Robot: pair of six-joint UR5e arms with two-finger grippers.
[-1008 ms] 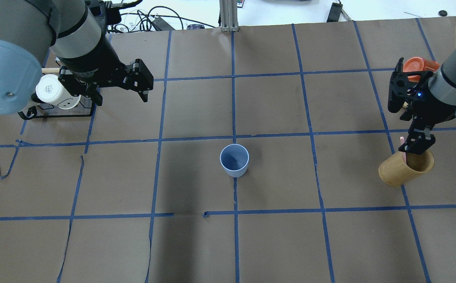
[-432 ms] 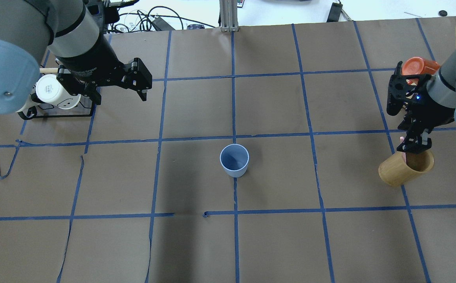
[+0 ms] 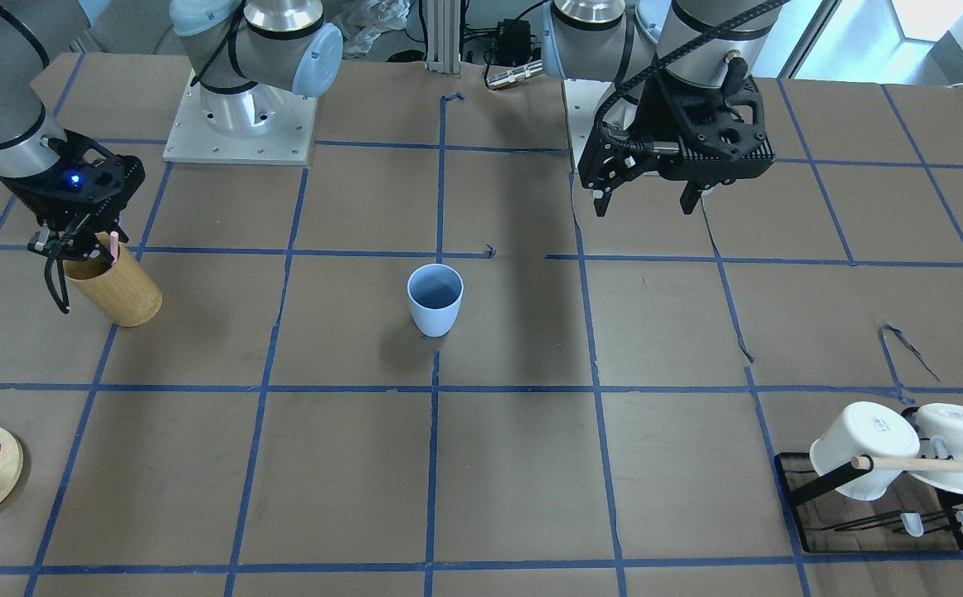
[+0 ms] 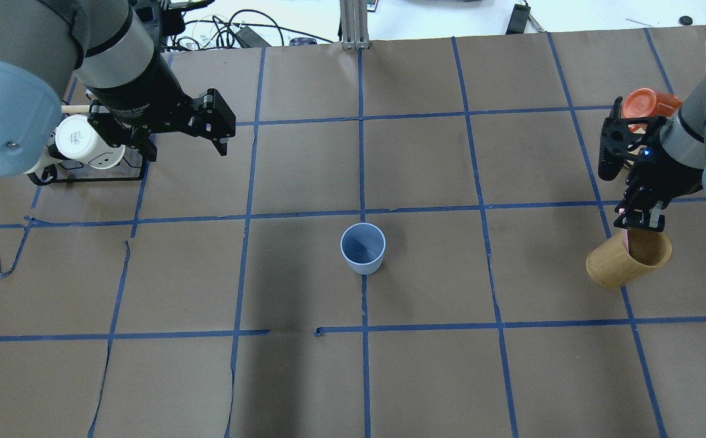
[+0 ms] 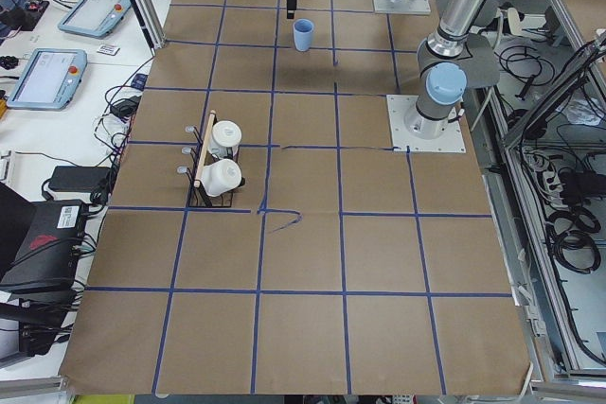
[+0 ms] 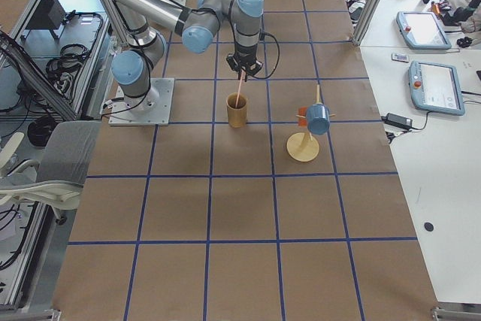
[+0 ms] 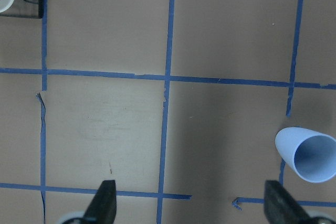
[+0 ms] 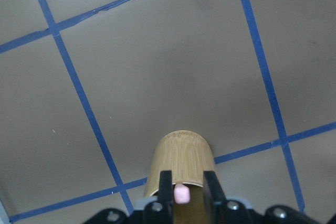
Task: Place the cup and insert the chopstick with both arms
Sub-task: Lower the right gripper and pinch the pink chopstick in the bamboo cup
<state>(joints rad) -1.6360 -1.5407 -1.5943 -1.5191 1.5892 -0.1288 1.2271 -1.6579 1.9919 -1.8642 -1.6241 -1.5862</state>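
Pink chopstick [image 8: 181,193] in right claw [image 8: 187,177], lower end hidden inside bamboo holder [image 8: 181,158].

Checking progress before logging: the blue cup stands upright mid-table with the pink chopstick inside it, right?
No. The cup stands upright mid-table, but the chopstick is inside the bamboo holder, not the cup; the right wrist view shows it.
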